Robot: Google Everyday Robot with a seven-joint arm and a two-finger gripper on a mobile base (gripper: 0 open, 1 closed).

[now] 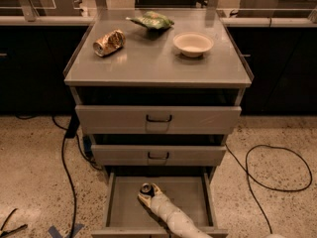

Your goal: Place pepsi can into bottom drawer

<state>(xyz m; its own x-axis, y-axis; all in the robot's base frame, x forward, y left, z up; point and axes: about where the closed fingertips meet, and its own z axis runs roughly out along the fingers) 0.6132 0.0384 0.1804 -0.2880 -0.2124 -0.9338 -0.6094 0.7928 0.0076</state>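
The bottom drawer (pixel 190 205) of the grey cabinet is pulled open and shows a flat grey floor. The pepsi can (pixel 146 188), dark with a silver top, stands upright inside the drawer, left of its middle. My gripper (pixel 148 196) reaches into the drawer from the lower right on a white arm and is closed around the can's body. I cannot tell whether the can's base touches the drawer floor.
The two upper drawers (pixel 158 119) (pixel 158 155) are shut. On the cabinet top lie a crushed gold can (pixel 109 42), a green bag (pixel 152 20) and a white bowl (pixel 193 43). Black cables (pixel 64 152) (pixel 277 175) run over the floor on both sides.
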